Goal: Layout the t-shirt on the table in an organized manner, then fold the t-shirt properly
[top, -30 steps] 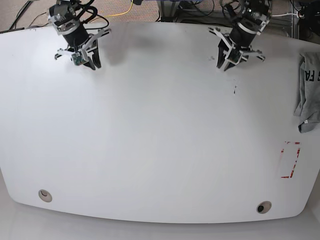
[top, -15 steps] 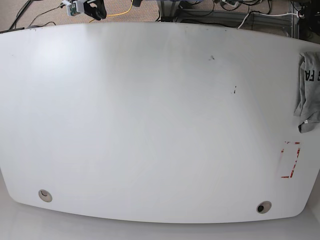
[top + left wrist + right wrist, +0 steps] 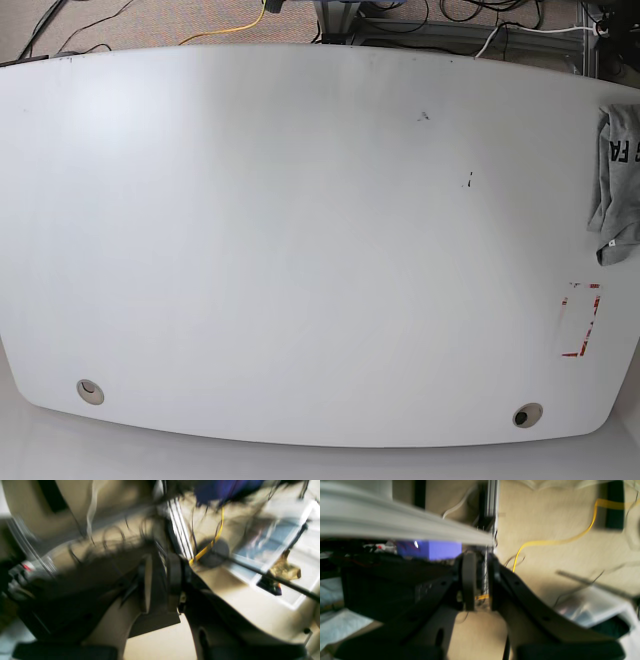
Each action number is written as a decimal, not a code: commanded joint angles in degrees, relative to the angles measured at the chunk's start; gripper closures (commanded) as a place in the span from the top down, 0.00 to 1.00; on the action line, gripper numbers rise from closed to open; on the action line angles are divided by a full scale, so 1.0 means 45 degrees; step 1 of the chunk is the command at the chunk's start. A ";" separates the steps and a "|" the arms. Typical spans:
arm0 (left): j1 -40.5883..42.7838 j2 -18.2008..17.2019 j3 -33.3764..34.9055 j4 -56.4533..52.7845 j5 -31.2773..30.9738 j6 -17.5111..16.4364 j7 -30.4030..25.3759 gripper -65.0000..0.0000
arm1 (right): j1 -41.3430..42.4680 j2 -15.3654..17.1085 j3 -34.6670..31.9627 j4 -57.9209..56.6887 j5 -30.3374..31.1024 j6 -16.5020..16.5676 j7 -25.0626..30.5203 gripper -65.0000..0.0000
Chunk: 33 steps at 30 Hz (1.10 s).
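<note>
The left pincer shows only in its own blurred wrist view. Its jaws stand a little apart with nothing between them. The right pincer is drawn almost closed, with a thin slit left between the pads, and it is empty too. Both cameras look off the table, at tan floor, a metal frame and a yellow cable.

A second ago both arms hung over the far edge of the table, at about 11 and 1 o'clock in the base view. Half a second ago only a scrap of one showed at 11 o'clock. Now neither is in that view. They have pulled right back, and the blur suggests they are still swinging. For the task, this probably means no work on the cloth is under way and nothing has been laid out or folded yet.

The t-shirt has not stirred. It lies bunched at the 3 o'clock edge, partly cut off by the frame, with dark lettering showing. Reaching it looks like a long stretch for the arm on that side.

The rest of the glossy white top is bare. There is a broken red tape outline at 4 o'clock, round grommets at 7 o'clock and 5 o'clock, and a few dark specks towards 1 o'clock. Cables and frame rails run along the floor at 12 o'clock.
</note>
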 commanded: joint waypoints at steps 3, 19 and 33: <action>-0.1907 -0.0046 -0.0011 -0.3060 -0.0060 0.0036 -0.0331 0.15 | 0.1274 0.0609 -0.0248 -0.2886 -0.0434 0.0124 0.0327 0.12; -0.7416 -0.0026 0.0067 -1.2007 0.0019 0.0056 -0.0409 0.15 | 0.6314 0.1508 -0.1499 -1.1423 -0.2349 0.0124 0.2613 0.12; -1.0854 -0.0378 0.0067 -1.7575 0.0019 0.2556 -0.1288 0.15 | 0.8248 0.1312 -0.1518 -1.2791 -0.3951 -0.0120 0.2574 0.12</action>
